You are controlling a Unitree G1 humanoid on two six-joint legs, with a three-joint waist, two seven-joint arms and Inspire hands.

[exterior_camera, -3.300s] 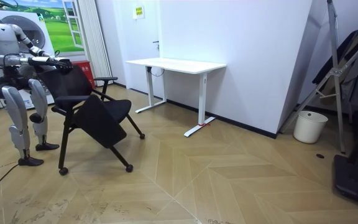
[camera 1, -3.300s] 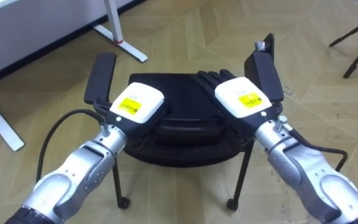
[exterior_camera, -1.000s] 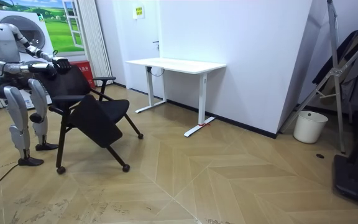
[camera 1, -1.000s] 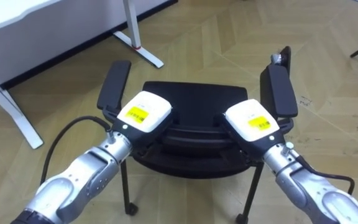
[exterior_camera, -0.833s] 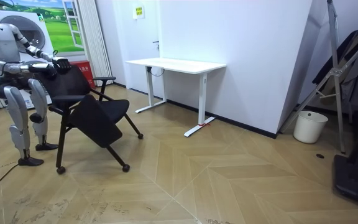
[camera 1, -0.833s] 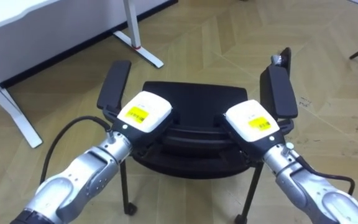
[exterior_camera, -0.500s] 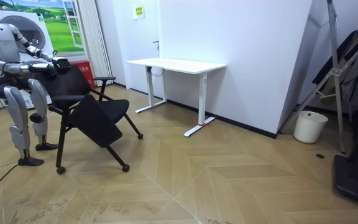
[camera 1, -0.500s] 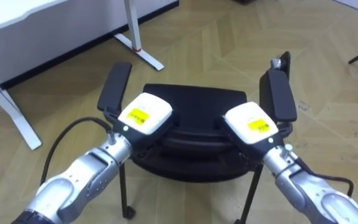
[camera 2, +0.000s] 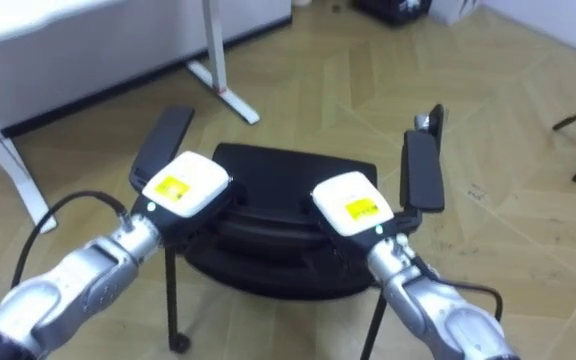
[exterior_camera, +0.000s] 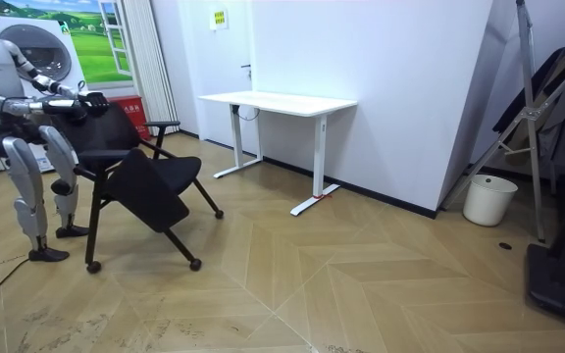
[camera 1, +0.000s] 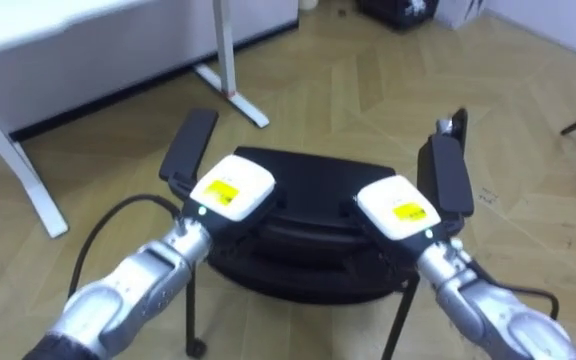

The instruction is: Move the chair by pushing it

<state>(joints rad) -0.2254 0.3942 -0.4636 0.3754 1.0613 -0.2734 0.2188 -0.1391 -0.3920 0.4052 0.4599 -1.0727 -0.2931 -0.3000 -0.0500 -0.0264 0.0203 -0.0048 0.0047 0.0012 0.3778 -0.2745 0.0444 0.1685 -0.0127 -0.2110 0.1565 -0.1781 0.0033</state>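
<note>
Chair (camera 1: 308, 175) stood before the robot, near a white desk (camera 1: 68, 45). Left hand (camera 1: 230, 188) and right hand (camera 1: 396, 208) sat apparently on its backrest; their grip could not be told.

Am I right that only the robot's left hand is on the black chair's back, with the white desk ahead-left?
No: the left eye view shows both the left hand and the right hand on the back of the chair; the white desk is ahead-left.

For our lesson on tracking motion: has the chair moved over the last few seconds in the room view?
Yes. The chair has rolled slightly toward the room view's left, away from the white desk, which has stayed put.
</note>
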